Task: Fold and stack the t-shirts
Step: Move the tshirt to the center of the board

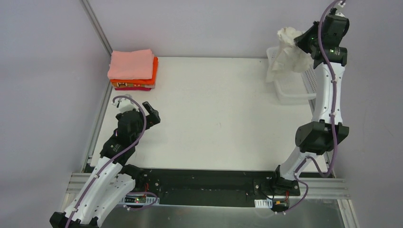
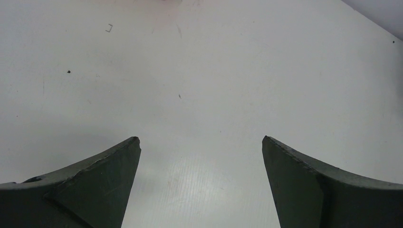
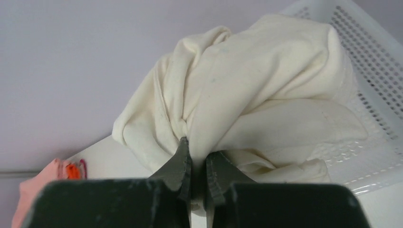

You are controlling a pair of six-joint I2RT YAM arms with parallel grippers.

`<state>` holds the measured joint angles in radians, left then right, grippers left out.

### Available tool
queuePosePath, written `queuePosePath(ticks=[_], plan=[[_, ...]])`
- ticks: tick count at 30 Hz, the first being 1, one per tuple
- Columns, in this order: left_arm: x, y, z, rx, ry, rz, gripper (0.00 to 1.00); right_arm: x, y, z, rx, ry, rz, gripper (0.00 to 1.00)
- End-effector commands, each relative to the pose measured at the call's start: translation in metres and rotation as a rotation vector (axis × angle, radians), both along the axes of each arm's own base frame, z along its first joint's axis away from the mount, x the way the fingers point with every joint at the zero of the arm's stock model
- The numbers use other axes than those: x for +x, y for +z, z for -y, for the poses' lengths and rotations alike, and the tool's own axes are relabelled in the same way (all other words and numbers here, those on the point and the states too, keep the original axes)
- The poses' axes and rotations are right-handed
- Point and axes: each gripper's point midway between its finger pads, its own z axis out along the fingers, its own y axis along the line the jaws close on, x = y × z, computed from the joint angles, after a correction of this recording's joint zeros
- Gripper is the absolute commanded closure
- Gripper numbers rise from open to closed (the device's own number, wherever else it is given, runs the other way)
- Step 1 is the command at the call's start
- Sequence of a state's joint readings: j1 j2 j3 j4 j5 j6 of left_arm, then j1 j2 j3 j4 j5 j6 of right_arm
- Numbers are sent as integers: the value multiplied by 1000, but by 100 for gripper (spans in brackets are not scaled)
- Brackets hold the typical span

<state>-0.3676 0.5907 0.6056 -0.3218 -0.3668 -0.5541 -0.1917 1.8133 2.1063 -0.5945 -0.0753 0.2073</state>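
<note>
- Right gripper (image 3: 198,153): jaws clamped on a bunched fold of the cream-white t-shirt (image 3: 266,90).
- The shirt hangs lengthwise down toward the basket (image 1: 295,93).
- Left gripper (image 2: 201,142): jaws wide apart, holding nothing.

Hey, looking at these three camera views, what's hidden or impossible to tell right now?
- Top view: the far part of the basket interior, behind the hanging cream-white t-shirt.
- Top view: the orange t-shirt and magenta t-shirt, only edges showing under the salmon-pink t-shirt.
- Right wrist view: how much cloth the right gripper has pinched, its tips buried in folds.
</note>
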Motion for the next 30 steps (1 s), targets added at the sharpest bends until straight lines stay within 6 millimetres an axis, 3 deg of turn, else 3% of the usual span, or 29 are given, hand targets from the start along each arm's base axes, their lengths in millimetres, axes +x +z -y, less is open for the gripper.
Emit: queuePosePath(ticks=[1,6,9,12,16,20,23,24,26,30], plan=[[-3,-7,7,-17,-32,-19,0,-49,107,-82,-53,188,244,100],[-4,-10,11,-27,-51,-35,0,-96,146,-162,-52,367,346,100],[-6,-12,11,-27,-52,-45,0,-121,158,-205,-21,478,377,100],[-8,-13,11,-37,-51,-52,0,-144,157,-246,24,610,373,100],[-10,-13,12,-63,-40,-50,0,-165,131,-293,89,730,313,100],[-12,-18,14,-88,-41,-64,0,-169,73,-322,165,774,212,100],[-13,-25,18,-104,-52,-88,0,-163,-3,-325,213,727,95,100],[-13,-27,20,-107,-56,-98,0,-162,-41,-323,209,701,30,100],[-13,-32,24,-112,-73,-124,0,-157,-97,-311,170,621,-70,97],[-12,-48,35,-127,-102,-199,0,-149,-172,-279,56,475,-230,89]])
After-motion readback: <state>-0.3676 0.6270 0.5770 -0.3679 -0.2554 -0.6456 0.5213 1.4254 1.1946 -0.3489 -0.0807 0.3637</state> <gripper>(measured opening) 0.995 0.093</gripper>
